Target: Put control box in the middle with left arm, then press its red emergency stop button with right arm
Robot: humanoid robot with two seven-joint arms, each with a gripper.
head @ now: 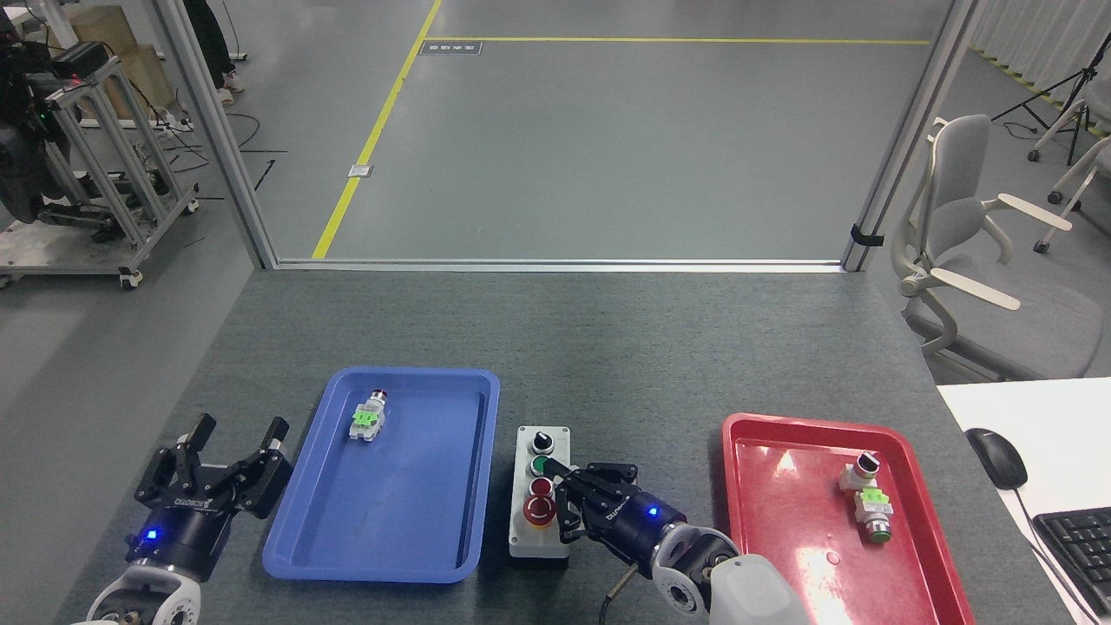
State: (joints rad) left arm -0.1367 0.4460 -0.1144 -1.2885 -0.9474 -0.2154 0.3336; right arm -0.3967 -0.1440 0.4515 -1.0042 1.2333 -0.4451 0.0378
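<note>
The control box (521,531), light grey on a black base, lies on the dark-grey felt between the two trays, its long side running away from me. Its row reads black knob, green button, small red button, then the big red button (538,511) nearest me. My right gripper (561,491) comes in low from the right with its black fingers drawn together, and their tips reach over the box's right edge at the green button. My left gripper (234,438) stands open left of the blue tray, holding nothing.
The blue tray (408,555) holds a small green-and-silver part (368,418) with a red tip. A red tray (781,521) on the right carries a similar part (870,502). A white desk with a mouse (995,457) and a keyboard stands at the far right.
</note>
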